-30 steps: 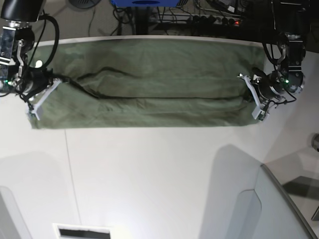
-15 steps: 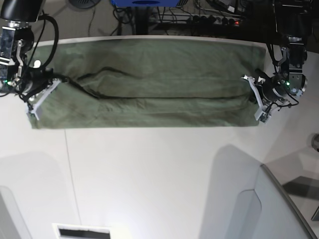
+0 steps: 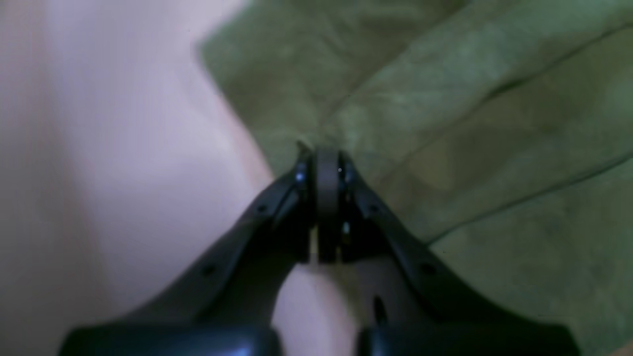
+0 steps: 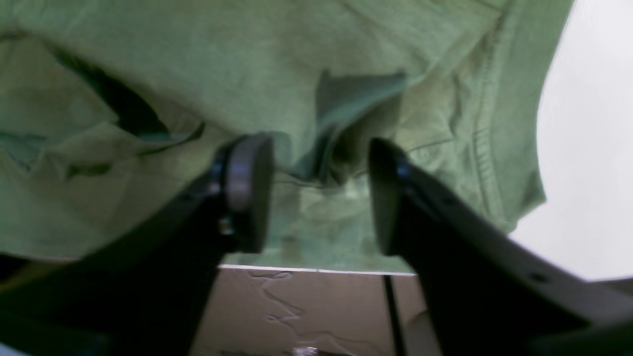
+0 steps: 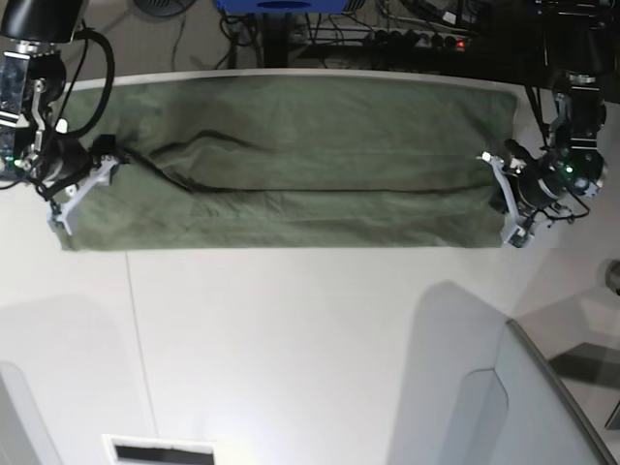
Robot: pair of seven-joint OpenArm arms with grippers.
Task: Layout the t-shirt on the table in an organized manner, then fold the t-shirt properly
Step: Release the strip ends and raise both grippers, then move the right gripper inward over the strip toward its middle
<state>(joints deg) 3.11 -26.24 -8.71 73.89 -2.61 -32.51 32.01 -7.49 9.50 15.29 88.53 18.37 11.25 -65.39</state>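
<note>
The t-shirt (image 5: 291, 165) is lying stretched out in a long folded band across the far side of the white surface (image 5: 310, 339). The right pincer (image 4: 316, 193) is sitting at one end with its jaws spread, cloth bunched loose between them. The left pincer (image 3: 326, 168) is staying clenched at the other end, right on the fabric's edge.

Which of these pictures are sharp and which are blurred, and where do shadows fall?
Base view: sharp and evenly lit, with soft grey shadows on the table below the t-shirt. Left wrist view: strongly blurred, the shut left tool and the cloth both soft. Right wrist view: slight blur, with dark shadow in the folds near the open right tool.
</note>
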